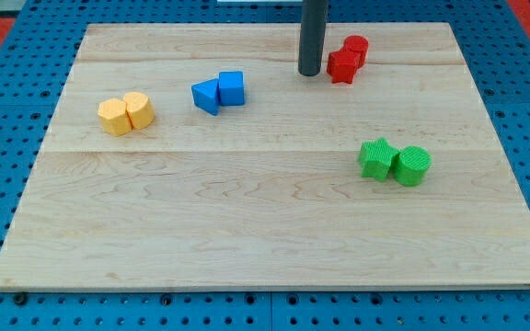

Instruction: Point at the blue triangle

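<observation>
The blue triangle (pixel 206 96) lies on the wooden board (pixel 265 221) at the upper left of centre, touching a blue cube (pixel 232 88) on its right. My tip (pixel 309 73) is the lower end of a dark rod coming down from the view's top. It stands well to the right of the blue triangle and slightly above it, just left of a red star-shaped block (pixel 342 65).
A red cylinder (pixel 356 48) sits behind the red star. A yellow hexagon-like block (pixel 114 117) and a yellow heart-shaped block sit at the left. A green star (pixel 376 158) and a green cylinder (pixel 412 165) sit at the right.
</observation>
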`<control>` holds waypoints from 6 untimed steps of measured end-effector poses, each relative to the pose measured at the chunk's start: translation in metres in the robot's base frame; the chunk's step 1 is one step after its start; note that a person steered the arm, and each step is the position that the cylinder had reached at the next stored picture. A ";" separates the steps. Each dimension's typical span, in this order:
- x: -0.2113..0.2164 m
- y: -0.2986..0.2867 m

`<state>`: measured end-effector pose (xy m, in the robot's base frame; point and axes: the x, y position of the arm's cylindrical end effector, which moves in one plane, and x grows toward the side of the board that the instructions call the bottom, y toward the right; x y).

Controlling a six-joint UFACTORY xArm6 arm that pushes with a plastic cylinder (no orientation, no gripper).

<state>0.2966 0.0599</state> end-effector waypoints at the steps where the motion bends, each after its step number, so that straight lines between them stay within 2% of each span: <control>1: 0.000 0.000; 3: 0.000 -0.002; 4: 0.014 -0.002; 5: 0.082 -0.005; 6: 0.118 -0.050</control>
